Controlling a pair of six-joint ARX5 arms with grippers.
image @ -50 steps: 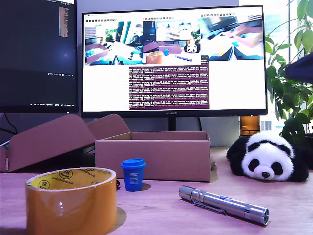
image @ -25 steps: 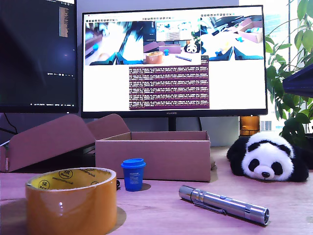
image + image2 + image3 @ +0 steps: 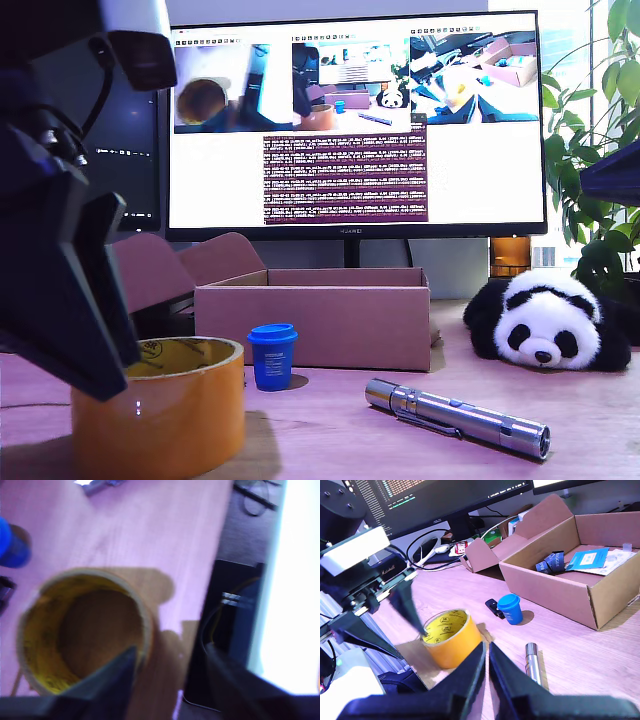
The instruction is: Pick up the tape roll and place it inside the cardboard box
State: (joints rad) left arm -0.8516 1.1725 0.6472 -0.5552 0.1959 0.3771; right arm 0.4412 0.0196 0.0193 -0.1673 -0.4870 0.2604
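Observation:
The tape roll, amber-brown with a yellow printed core, stands on the wooden table at the exterior view's lower left. My first gripper has come down on it and is open. One finger is over the roll's hollow and the other is outside, so the wall sits between them. The second wrist view shows the same straddle at the roll by my first gripper. My second gripper is shut and hangs above the table, apart from the roll. The cardboard box stands behind, open-topped.
A small blue cup stands between roll and box. A silver flashlight lies toward the exterior view's right, and a panda toy behind it. A flatter cardboard piece and monitors are at the back. The box holds blue packets.
My first arm has swung into the exterior view from the left and dropped onto the tape roll, which has shifted slightly to the right. The other objects have not moved.

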